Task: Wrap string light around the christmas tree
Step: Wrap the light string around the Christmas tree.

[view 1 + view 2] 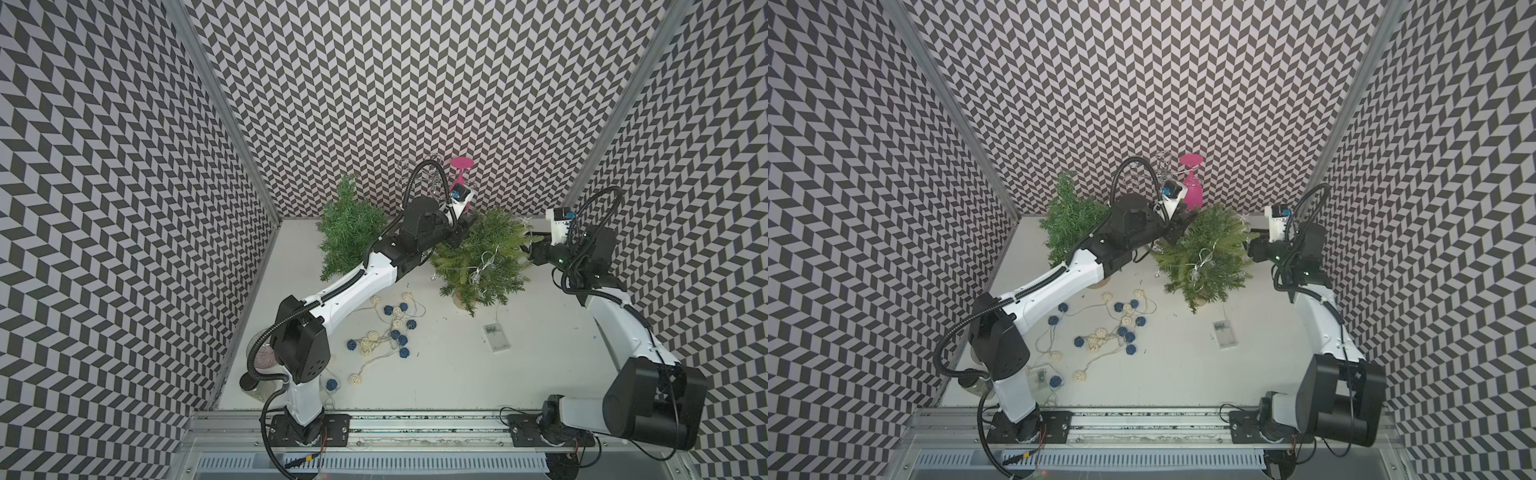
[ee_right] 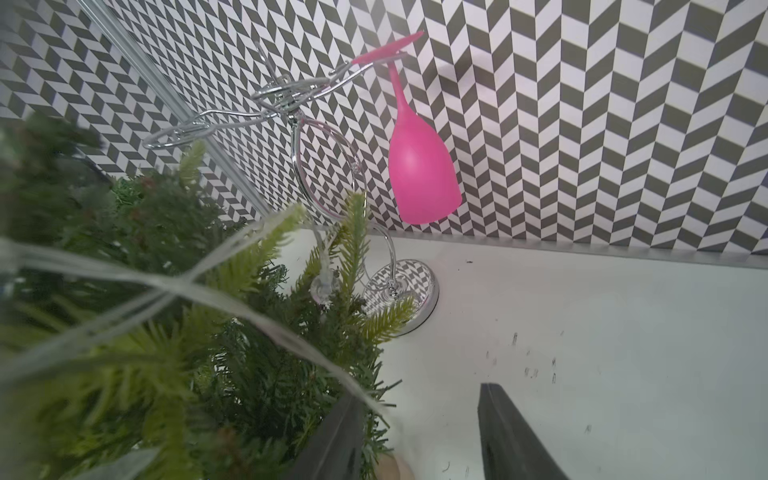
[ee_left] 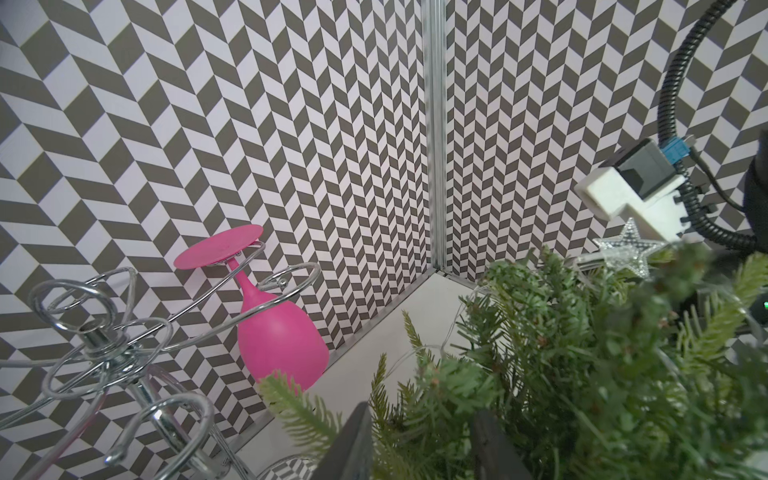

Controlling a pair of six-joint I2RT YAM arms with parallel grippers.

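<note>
Right wrist view shows the right gripper [image 2: 419, 395] half-open beside the tree [image 2: 249, 395], the string [image 2: 178, 286] draped over the branches and trailing past one jaw, while the left gripper [image 3: 420, 409], jaws likewise apart, noses into the opposite side, probably to receive it.

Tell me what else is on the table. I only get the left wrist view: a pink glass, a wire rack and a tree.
Observer: A second tree stands left of your tree, near the back wall.
Operator: Anything lying loose?
Observer: A garland of blue and cream balls lies spread out in front of both trees.
Operator: And nearer the robot's base?
Observer: A clear box lies flat in front of your tree, apart from it.
</note>
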